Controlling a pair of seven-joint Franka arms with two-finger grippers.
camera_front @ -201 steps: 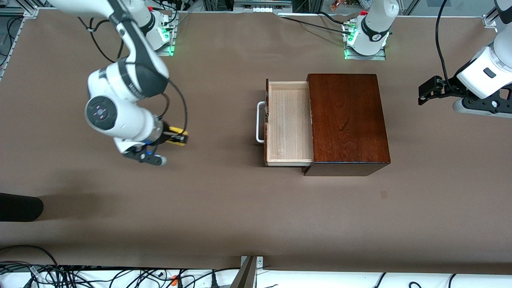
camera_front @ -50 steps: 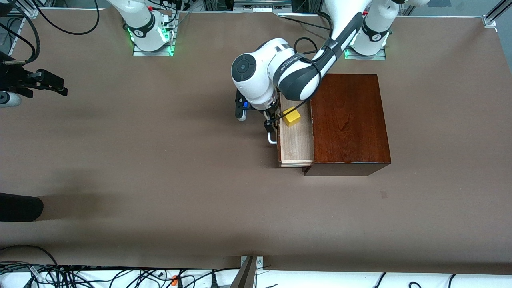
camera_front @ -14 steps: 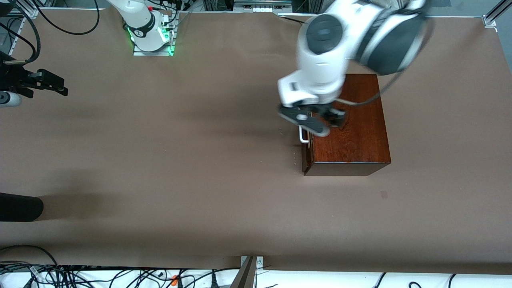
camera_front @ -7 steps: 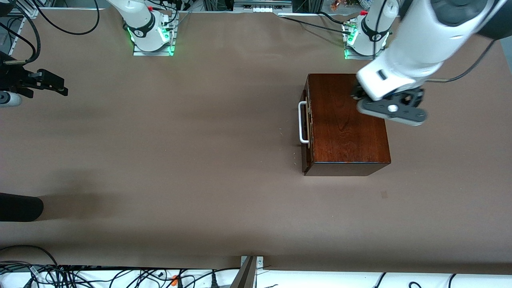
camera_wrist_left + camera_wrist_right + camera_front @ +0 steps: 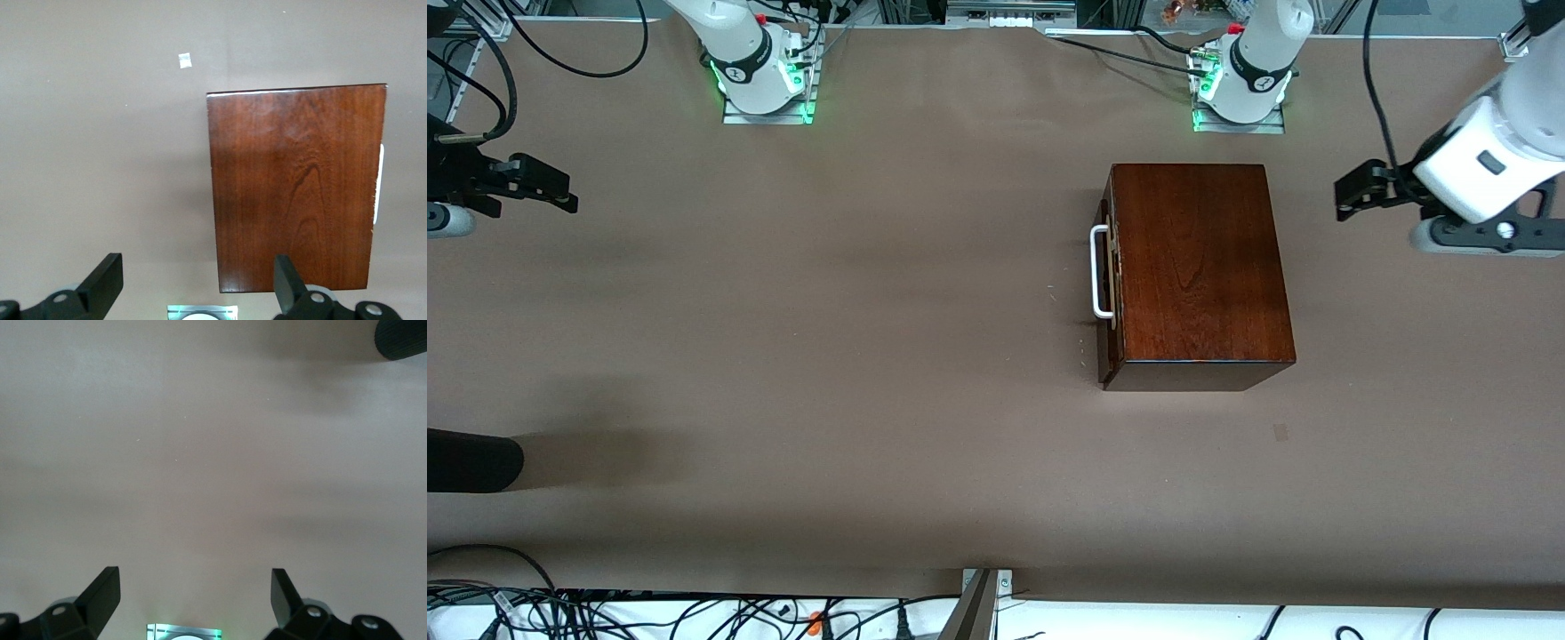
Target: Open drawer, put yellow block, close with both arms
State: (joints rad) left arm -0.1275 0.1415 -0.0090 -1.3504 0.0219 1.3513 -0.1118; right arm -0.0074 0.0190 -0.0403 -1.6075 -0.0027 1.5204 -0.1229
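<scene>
At the left arm's end of the desk (image 5: 925, 462), your left pincer (image 5: 1352, 188) has swung off the wooden box (image 5: 1199, 267), jaws wide and empty. Drawer (image 5: 1107, 271) now sits shut, yellow block unseen, presumably inside. Right pincer (image 5: 547, 188) waits wide, empty; task looks finished.

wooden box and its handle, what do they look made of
The wooden box looks like solid or veneered wood with a glossy reddish-brown varnish: grain lines show on its top and its near edge catches light. The handle is a smooth white loop, probably painted metal or plastic; the look leaves that open.
</scene>
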